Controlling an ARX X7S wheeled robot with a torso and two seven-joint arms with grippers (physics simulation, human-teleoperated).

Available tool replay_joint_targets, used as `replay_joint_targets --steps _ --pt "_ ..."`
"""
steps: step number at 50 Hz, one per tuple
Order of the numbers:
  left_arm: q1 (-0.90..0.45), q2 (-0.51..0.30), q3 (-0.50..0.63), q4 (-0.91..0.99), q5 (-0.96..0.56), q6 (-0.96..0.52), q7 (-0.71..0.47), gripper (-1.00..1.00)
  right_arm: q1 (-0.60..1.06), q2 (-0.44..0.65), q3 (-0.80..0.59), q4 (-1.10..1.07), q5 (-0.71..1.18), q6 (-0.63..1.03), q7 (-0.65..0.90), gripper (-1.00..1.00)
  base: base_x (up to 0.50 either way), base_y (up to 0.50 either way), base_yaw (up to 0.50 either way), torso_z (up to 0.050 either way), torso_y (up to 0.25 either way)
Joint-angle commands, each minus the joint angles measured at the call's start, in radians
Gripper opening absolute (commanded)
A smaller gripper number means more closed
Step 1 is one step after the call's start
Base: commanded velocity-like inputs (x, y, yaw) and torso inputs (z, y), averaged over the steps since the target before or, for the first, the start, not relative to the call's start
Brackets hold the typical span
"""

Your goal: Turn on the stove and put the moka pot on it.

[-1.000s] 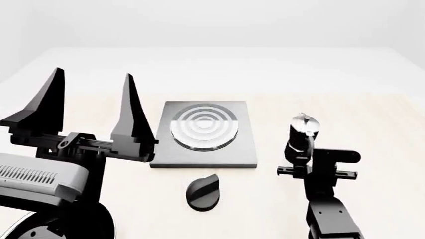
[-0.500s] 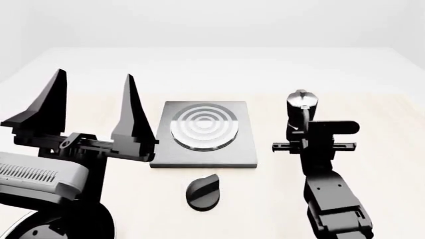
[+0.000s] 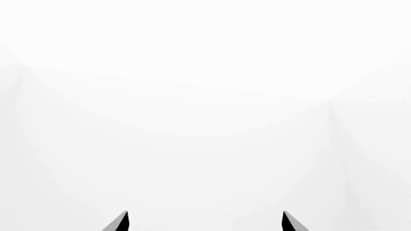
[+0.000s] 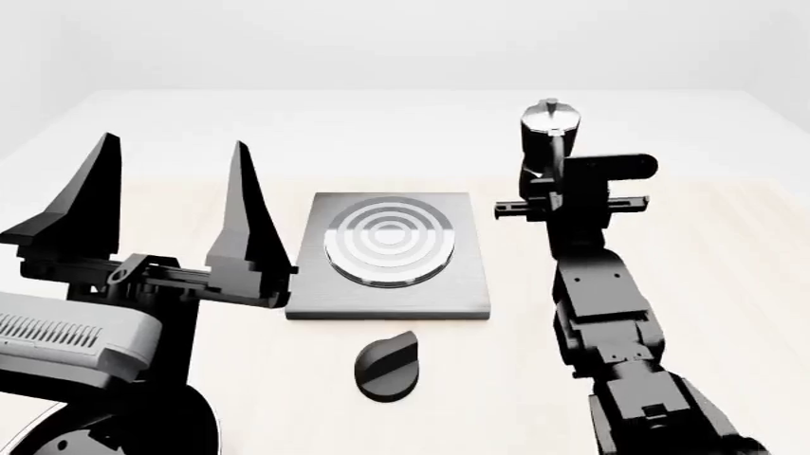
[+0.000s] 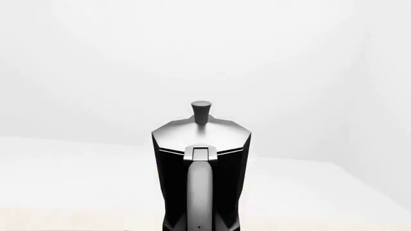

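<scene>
Black moka pot [image 4: 551, 133] clamped in right end effector [image 4: 557, 185], above table; left end effector [image 4: 171, 204] spread wide, empty.

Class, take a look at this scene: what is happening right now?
The right gripper holds the moka pot in the air, beside and beyond the stove. The burner is bare, so the pot is not yet on it. The knob sits untouched in front of the stove. The left gripper hangs open, holding nothing.
</scene>
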Motion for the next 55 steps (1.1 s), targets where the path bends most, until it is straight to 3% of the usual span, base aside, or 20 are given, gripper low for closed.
replay_joint_targets --steps 1,12,17,23,37,45,55 --pt "-0.002 -0.009 -0.002 0.014 -0.007 -0.013 -0.007 1.00 0.123 -0.057 0.044 0.111 -0.061 -0.106 -0.066 -1.00 0.00 0.00 0.00 0.000 0.000" --pt "-0.006 -0.013 0.005 0.020 -0.005 -0.026 -0.013 1.00 0.148 -0.120 0.163 0.112 -0.070 -0.089 -0.111 -1.00 0.00 0.00 0.00 0.000 0.002" --pt "-0.008 -0.011 0.012 0.019 -0.003 -0.026 -0.012 1.00 0.155 -0.126 -0.103 0.112 0.176 -0.076 -0.061 -1.00 0.00 0.00 0.00 0.000 0.000" --pt "-0.009 -0.012 0.012 0.014 -0.005 -0.024 -0.012 1.00 0.138 -0.126 -0.311 0.112 0.391 -0.101 -0.043 -1.00 0.00 0.00 0.00 0.000 0.002" --pt "-0.009 -0.012 0.015 0.006 -0.005 -0.012 -0.011 1.00 0.154 -0.126 -1.033 0.075 1.052 -0.199 0.018 -1.00 0.00 0.00 0.00 0.000 0.001" --pt "-0.008 -0.013 0.014 0.006 -0.006 -0.007 -0.013 1.00 0.170 -0.126 -1.210 0.030 1.222 -0.212 0.029 -1.00 0.00 0.00 0.00 0.002 0.001" --pt "-0.003 -0.019 0.007 0.021 -0.017 -0.013 -0.022 1.00 0.148 -0.126 -1.259 -0.017 1.225 -0.229 0.042 -1.00 0.00 0.00 0.00 0.000 0.001"
